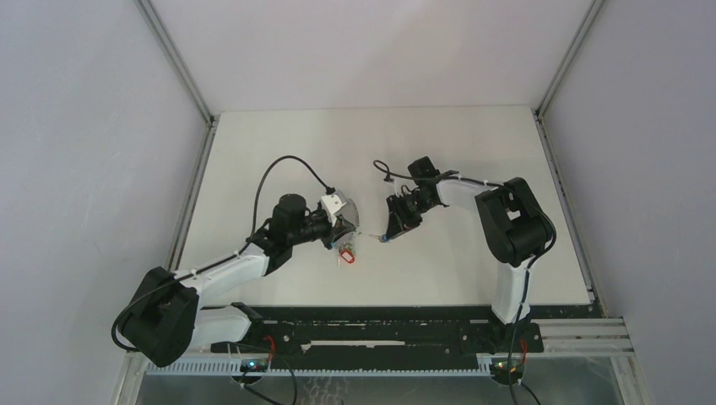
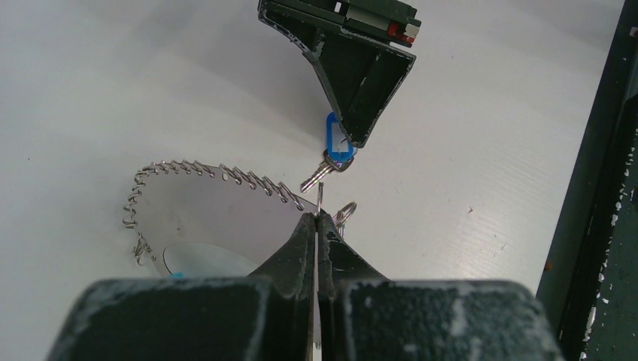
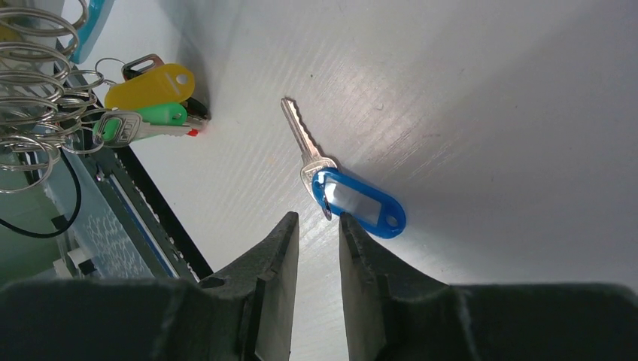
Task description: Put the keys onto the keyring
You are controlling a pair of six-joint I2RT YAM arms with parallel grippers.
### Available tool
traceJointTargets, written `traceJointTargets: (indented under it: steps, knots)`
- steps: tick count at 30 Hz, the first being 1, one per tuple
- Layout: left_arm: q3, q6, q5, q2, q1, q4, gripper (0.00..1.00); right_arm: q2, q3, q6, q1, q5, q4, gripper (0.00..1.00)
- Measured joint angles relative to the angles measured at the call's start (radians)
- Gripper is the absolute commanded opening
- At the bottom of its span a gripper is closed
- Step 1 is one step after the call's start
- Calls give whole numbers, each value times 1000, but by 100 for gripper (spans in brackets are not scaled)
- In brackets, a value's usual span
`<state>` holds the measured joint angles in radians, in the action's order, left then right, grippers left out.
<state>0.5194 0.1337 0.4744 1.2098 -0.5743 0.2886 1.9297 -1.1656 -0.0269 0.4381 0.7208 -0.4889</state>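
The key (image 3: 360,203) has a blue oval tag and a silver blade (image 3: 301,135) and lies flat on the white table. My right gripper (image 3: 318,219) stands just short of it, open by a narrow gap, with the key's small split ring at its fingertips and nothing between them. In the left wrist view the key (image 2: 338,144) shows under the right gripper (image 2: 353,139). The keyring (image 2: 226,174), a flat grey, see-through plate with small wire rings along its curved edge, hangs from my left gripper (image 2: 318,216), which is shut on it. From above, the two grippers (image 1: 348,236) (image 1: 390,236) are close together.
Yellow (image 3: 150,84) and green (image 3: 162,114) tags and silver rings (image 3: 30,75) hang on the keyring at the left. A red tag (image 1: 345,256) lies below the left gripper. A black rail (image 2: 602,188) runs along the table's near edge.
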Motion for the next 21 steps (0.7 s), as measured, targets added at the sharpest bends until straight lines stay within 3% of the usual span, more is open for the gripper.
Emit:
traceJointTargets:
  steps: [21]
  knots:
    - [0, 0, 1, 0, 0, 0, 0, 31, -1, -14, 1, 45, 29, 21]
